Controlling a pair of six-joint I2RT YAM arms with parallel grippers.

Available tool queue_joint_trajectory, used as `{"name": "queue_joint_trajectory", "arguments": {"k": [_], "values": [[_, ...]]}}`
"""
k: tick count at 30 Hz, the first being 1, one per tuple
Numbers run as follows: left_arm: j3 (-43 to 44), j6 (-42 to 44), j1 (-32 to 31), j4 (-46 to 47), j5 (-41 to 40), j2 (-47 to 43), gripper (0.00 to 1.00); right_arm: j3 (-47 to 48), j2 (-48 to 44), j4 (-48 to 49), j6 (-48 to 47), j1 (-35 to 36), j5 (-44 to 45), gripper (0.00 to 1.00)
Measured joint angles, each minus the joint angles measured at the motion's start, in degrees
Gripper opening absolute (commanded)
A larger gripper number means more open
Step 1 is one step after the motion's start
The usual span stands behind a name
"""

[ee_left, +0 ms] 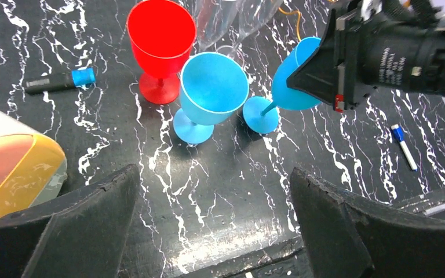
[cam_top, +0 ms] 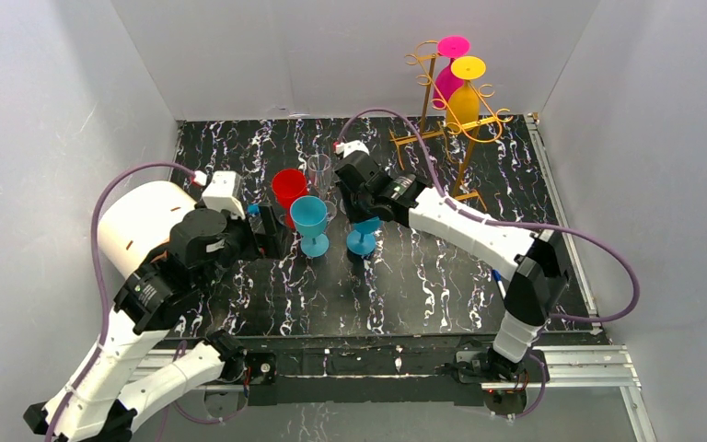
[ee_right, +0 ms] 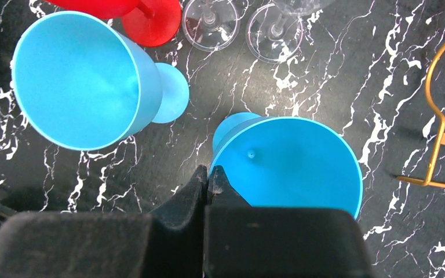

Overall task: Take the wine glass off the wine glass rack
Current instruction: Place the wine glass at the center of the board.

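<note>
The wine glass (cam_top: 365,235) in play is a blue plastic-looking goblet. It is already clear of the wine glass rack (cam_top: 460,120) and sits out over the middle of the surface (cam_top: 423,285). It leans over, with its foot down at the surface or just above it; I can't tell whether it touches. The right tool (ee_right: 210,174) has it pinched by the rim, jaws shut tight with one finger inside the bowl and one outside.

The left tool (ee_left: 214,200) hangs back with its jaws spread wide and nothing in them, looking on at the cluster of cups. Just beside the held glass stand a second blue glass (cam_top: 310,221), a red glass (cam_top: 288,189) and two clear glasses (cam_top: 320,170), all upright. Back on the rack, a pink glass (cam_top: 448,78) and a yellow glass (cam_top: 465,97) hang upside down from the hooks.

To my eye this glass is light and stiff, more likely to skid or topple than to break. Its smooth wall looks slippery, so a pinch on the thin rim lets it swing, which may be why it tilts. The stem just under the bowl would give a steadier hold. Set down crooked on that small foot, it could tip into its neighbours, so I'd want it upright before the jaws let go.
</note>
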Motion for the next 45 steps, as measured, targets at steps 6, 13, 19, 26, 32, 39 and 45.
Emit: {"name": "queue_joint_trajectory", "arguments": {"k": [6, 13, 19, 26, 32, 39, 45], "values": [[0.3, -1.0, 0.0, -1.0, -3.0, -3.8, 0.98, 0.9, 3.8, 3.0, -1.8, 0.2, 1.3, 0.01], [0.3, -1.3, 0.0, -1.6, -5.1, -6.5, 0.98, 1.0, 6.9, 7.3, -5.7, 0.5, 0.7, 0.01], [1.2, -0.9, 0.0, -2.8, -4.1, -5.2, 0.98, 1.2, 7.7, 9.1, -10.5, 1.0, -1.1, 0.06], [3.2, -0.9, 0.0, -2.9, -2.8, -2.8, 0.98, 2.0, 8.7, 9.7, -14.6, 1.5, -1.4, 0.15], [4.2, -1.7, 0.0, -2.9, -2.3, -3.2, 0.98, 4.0, 10.5, 9.8, -16.4, 1.5, -1.6, 0.17], [6.2, -2.0, 0.0, -3.1, -1.5, -2.9, 0.98, 5.4, 11.8, 9.6, -18.1, 1.5, -1.5, 0.18], [6.2, -2.4, 0.0, -3.7, -1.2, -2.6, 0.98, 5.6, 11.8, 9.3, -18.9, 1.5, -0.5, 0.19]]}}
